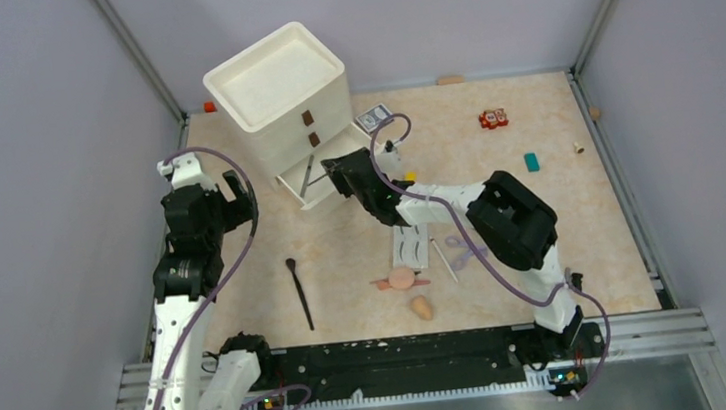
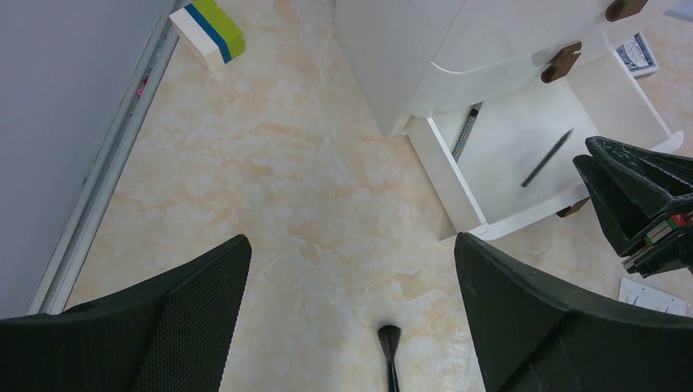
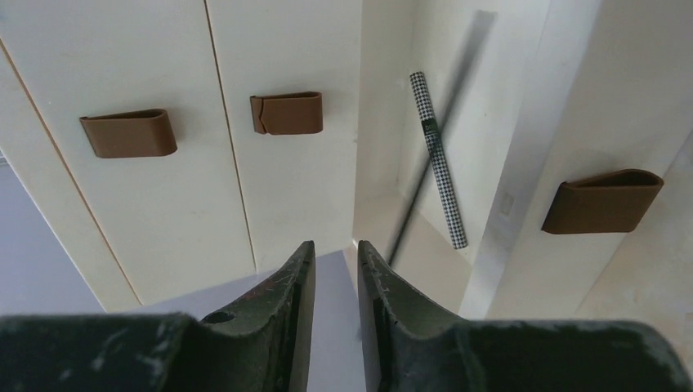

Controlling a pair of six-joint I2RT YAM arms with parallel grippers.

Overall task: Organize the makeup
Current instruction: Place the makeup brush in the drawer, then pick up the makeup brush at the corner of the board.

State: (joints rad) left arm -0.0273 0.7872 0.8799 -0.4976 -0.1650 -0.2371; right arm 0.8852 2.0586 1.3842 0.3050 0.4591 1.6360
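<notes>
The right hand (image 3: 333, 249), fingers narrowly parted and gripping nothing, hangs over the open bottom drawer (image 2: 445, 175), which holds a blurred thin black stick (image 2: 546, 158) and a checked pencil (image 3: 439, 159). The left hand (image 2: 351, 239) gapes wide above a black brush (image 2: 390, 347) on the counter (image 2: 286, 188).

Open drawer (image 2: 507, 139) mouth crowded by right gripper (image 3: 334, 247); bare tabletop (image 2: 310, 212) between left gripper (image 2: 351, 241) and cabinet (image 2: 409, 49) passable

top view high and behind, looking down on the whole table (image 1: 584, 244), left wrist angled down from nearby, right wrist close up, all share the open drawer (image 2: 507, 122)
</notes>
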